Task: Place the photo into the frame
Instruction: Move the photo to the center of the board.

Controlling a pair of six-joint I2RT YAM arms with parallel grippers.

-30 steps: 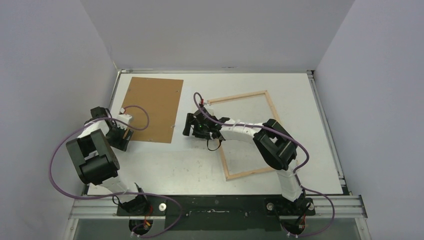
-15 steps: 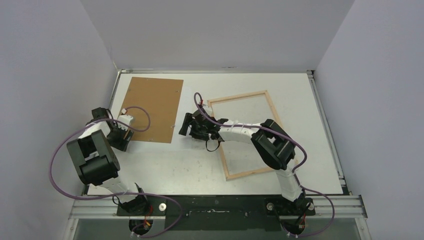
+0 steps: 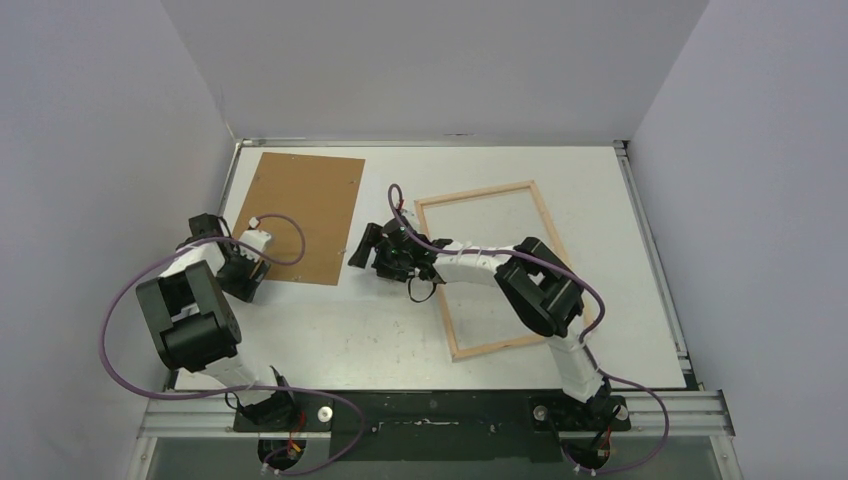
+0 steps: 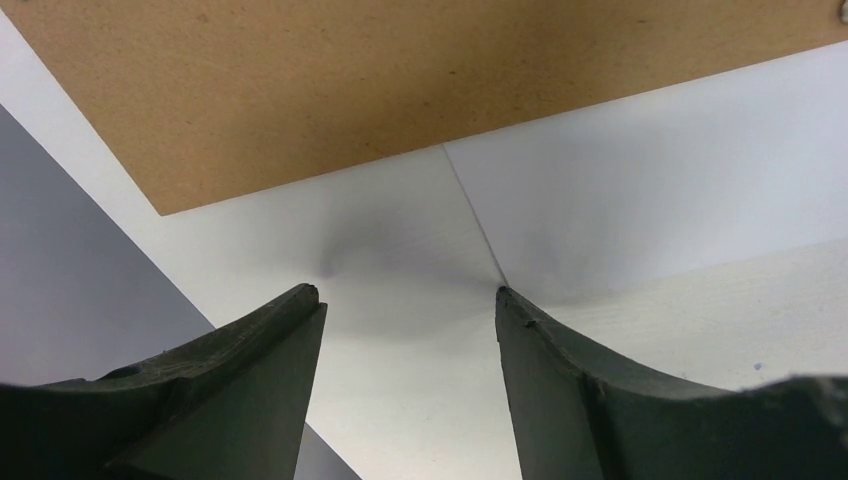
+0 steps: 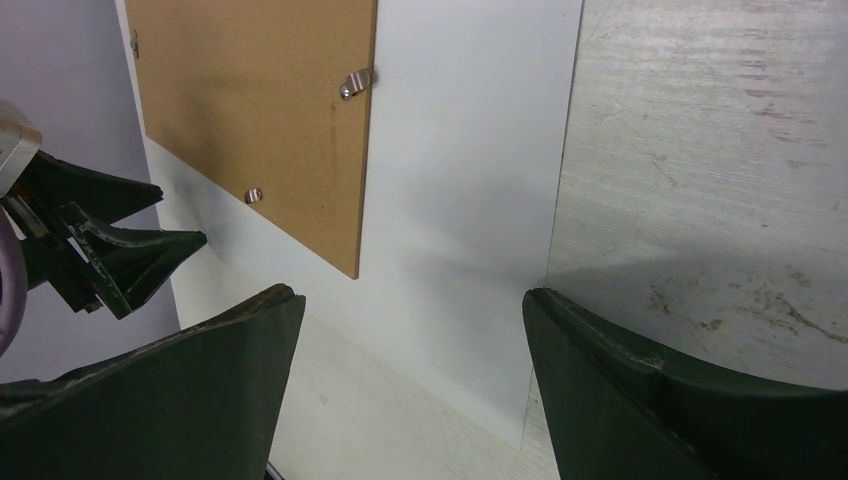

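1. You see only the plain white back of the photo point(image 5: 460, 200), a smooth matte sheet lying flat on the bench point(image 3: 380, 330). It is tucked under the backing panel point(image 3: 300, 215), with a strip sticking out past the panel's right and near edges. It is well apart from the frame, not in it.
2. The backing panel is a flat rectangle of brown fibreboard with a fine speckled grain, lying far-left on the bench. Small metal tabs point(image 5: 355, 82) sit along its right edge.
3. The frame point(image 3: 475, 193) is an open rectangle of thin pale wood bars, flat on the right half and skewed to the bench edges. Bare bench shows through it, and the right arm crosses over it.
4. The left gripper point(image 4: 405, 290) has dark tapered jaws, spread and empty, just off the panel's near edge. One tip sits at the photo's corner; you can't tell if it touches.
5. The right gripper point(image 5: 410, 295) has its jaws spread wide and empty, straddling the exposed photo strip by the panel's near-right corner. One tip is at the photo's right edge; contact is unclear.
6. The bench is white, and close up it looks scuffed and brushed, rougher than the photo. Metal rails point(image 3: 430, 141) run along its edges, and a dark plate point(image 3: 430, 412) sits at the near side.
7. Plain pale grey walls point(image 3: 420, 70) box you in on three sides. Purple cables point(image 3: 104, 325) loop off both arms.
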